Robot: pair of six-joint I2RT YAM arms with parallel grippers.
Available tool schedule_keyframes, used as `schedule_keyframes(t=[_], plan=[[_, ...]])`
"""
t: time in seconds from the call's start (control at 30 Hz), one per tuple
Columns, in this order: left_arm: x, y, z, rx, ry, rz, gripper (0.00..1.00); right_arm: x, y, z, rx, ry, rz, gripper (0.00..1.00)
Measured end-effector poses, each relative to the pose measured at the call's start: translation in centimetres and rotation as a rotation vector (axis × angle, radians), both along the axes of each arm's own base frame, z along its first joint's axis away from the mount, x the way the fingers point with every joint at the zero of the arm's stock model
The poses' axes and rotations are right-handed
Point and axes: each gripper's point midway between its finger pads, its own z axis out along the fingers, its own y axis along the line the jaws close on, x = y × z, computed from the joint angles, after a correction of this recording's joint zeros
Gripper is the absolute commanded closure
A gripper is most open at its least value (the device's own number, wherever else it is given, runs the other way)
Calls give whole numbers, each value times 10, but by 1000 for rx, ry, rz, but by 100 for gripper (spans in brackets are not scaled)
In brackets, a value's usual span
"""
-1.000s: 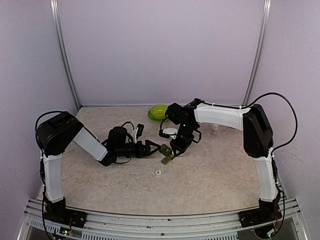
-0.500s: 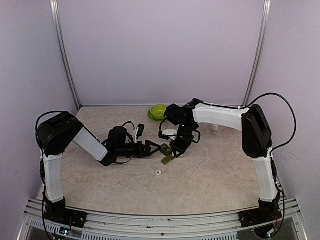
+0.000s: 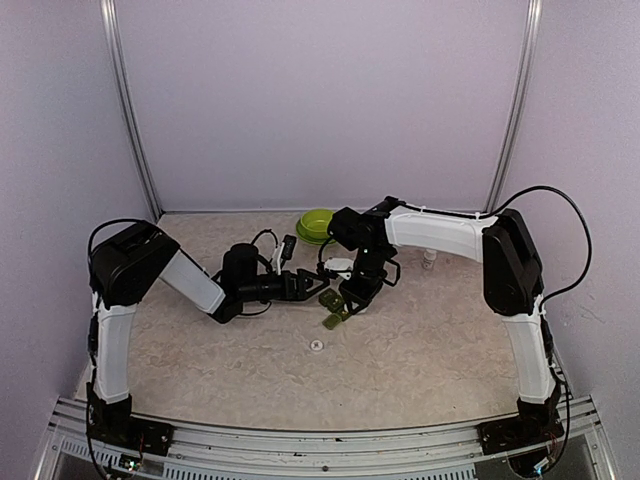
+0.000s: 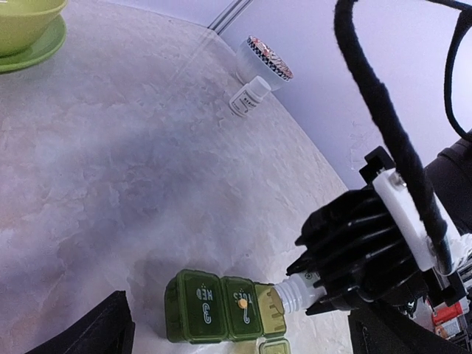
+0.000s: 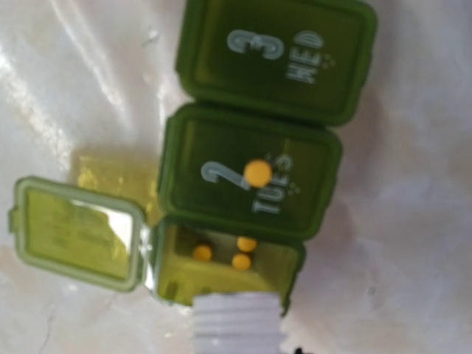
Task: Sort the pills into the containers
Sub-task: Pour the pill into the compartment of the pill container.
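Note:
The dark green pill box [image 5: 258,147] lies mid-table [image 3: 332,308], its WED and TUE lids down and its end compartment [image 5: 221,265] open, lid [image 5: 77,228] flipped aside. Three small yellow pills [image 5: 240,254] lie in the open compartment. One more pill [image 5: 257,173] rests on the TUE lid [image 4: 242,303]. My right gripper [image 3: 352,290] is shut on a tilted white bottle [image 4: 301,290], whose threaded mouth [image 5: 237,321] is at the open compartment's rim. My left gripper [image 3: 306,287] hangs open just left of the box, touching nothing.
A lime green bowl [image 3: 316,224] on its saucer stands at the back. A small white bottle [image 4: 249,97] and a round cup with a patterned rim [image 4: 263,59] stand far right. A flat white cap [image 3: 316,346] lies in front of the box.
My left arm has swung, lifting its gripper a little up and back from the box. The right gripper, the bottle and the box have held still.

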Motion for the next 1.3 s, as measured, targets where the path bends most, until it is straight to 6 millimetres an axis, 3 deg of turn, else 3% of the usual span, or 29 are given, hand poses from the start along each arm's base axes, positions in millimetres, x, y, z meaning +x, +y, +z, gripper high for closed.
schedule_keyframes(t=[0.33,0.8,1.3], plan=[[-3,-7,-13,-37,-4,-63,13,1,0,-2,-6,0,-1,78],[-6,-21,-18,-58,8,-113,52,2,-1,-2,-11,-6,-2,78],[-14,-27,-19,-59,13,-133,49,2,-4,-4,-26,-11,-5,78]])
